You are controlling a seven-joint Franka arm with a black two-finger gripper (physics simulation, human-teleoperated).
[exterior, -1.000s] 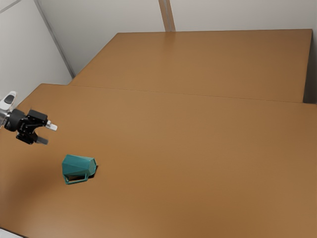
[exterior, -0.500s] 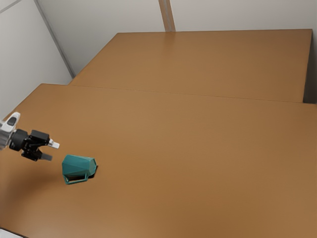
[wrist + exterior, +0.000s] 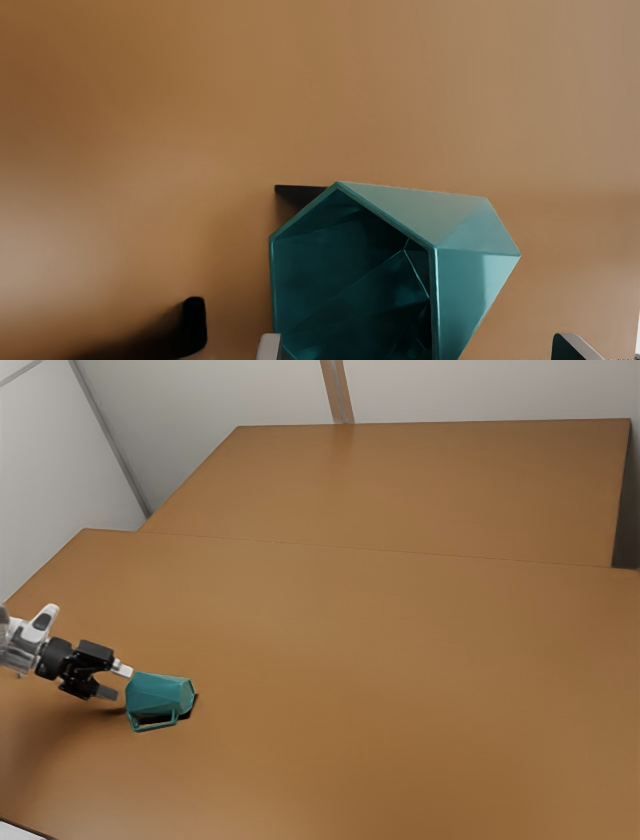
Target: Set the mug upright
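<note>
A teal, faceted ceramic-looking mug (image 3: pixel 160 692) lies on its side on a wide, smooth brown table (image 3: pixel 400 690), toward the exterior view's left. It is not upright. Its angular, loop-shaped teal handle (image 3: pixel 155 727) is on the side toward the bottom edge of the exterior view.

A robot arm in white and grey (image 3: pixel 22 645) enters from the exterior view's left. Its black two-finger gripper (image 3: pixel 115 682) is close beside the mug, angled down toward it.

The gripper's two fingers are spread wide, with nothing pinched between them. In the wrist view, the mug's six-sided mouth is turned toward the gripper, showing the dark teal hollow inside. One pale fingertip (image 3: pixel 269 347) overlaps the edge of the mug's rim; whether they touch cannot be told. The other fingertip (image 3: pixel 575 347) is apart from the mug, past its outer wall.

A dark, round-ended shadow (image 3: pixel 194 325) falls on the table near the pale fingertip, and a smaller, pointed shadow (image 3: pixel 297 194) sits against the mug's rim. Behind the table stand light grey walls (image 3: pixel 220 410) with a narrow brown upright strip (image 3: pixel 338 390).
</note>
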